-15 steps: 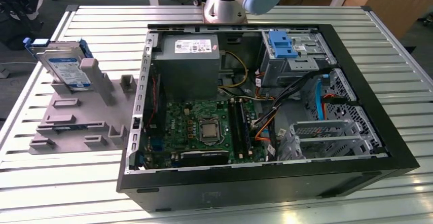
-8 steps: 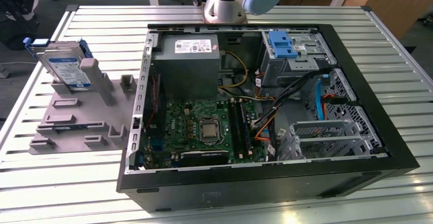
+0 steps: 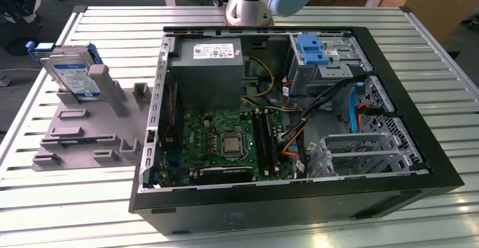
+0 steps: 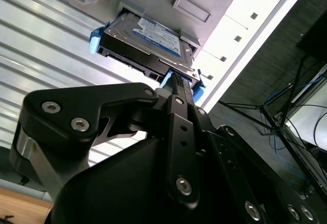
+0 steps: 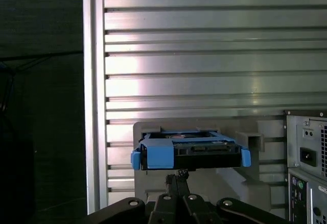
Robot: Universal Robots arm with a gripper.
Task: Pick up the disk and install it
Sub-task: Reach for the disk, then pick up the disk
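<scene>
Gripper (image 5: 177,175), pressed together and empty, faces the disk (image 5: 194,155), propped on edge in the grey stand (image 5: 255,141), likely for easy grasping.

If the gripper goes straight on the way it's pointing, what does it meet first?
Most likely the disk, at its blue-framed end facing the gripper; how much gap remains is hard to judge.

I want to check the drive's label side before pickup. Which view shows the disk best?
The second wrist view: the disk shows its labelled face and blue carrier. The first wrist view shows its end edge-on; the exterior view shows it upright in a grey holder.
</scene>
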